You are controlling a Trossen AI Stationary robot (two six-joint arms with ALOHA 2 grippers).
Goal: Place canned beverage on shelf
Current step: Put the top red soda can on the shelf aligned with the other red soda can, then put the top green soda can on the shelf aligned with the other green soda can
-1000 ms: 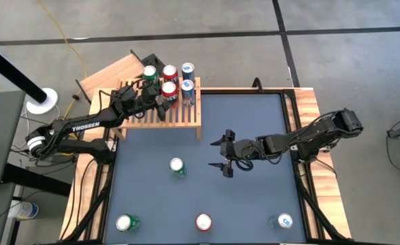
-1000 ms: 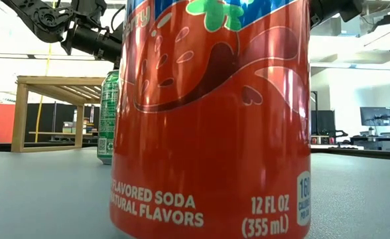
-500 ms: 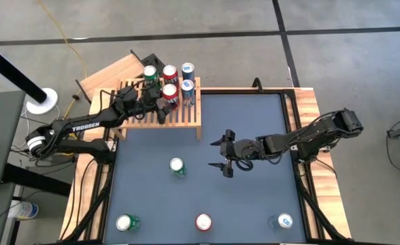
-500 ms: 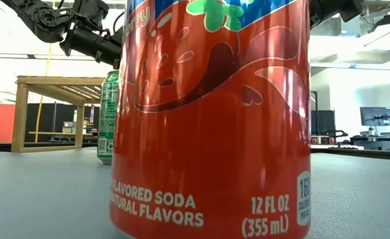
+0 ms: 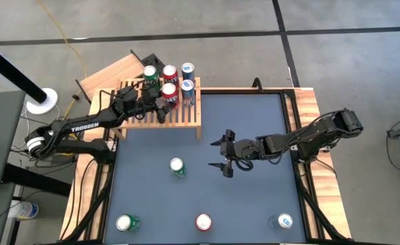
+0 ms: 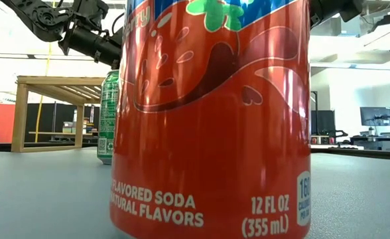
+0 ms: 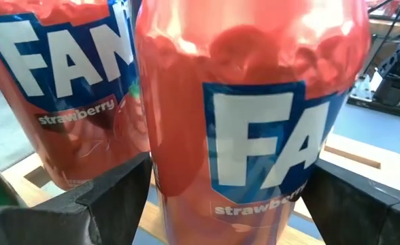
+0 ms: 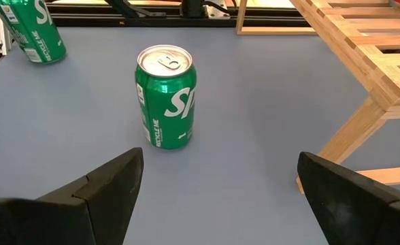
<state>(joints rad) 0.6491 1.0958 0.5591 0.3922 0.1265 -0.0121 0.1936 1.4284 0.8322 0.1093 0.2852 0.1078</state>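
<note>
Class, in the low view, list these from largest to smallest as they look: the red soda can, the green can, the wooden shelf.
1. Red soda can, though it stands nearest the camera.
2. Wooden shelf.
3. Green can, partly hidden behind the red one.

The dark table carries the slatted shelf with five cans and four loose cans.

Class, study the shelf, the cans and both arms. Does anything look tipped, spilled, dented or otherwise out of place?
Nothing stands out. Five cans stand upright on the shelf, four more upright on the table. The left gripper straddles a red can on the shelf; the right gripper waits open above the table.
</note>
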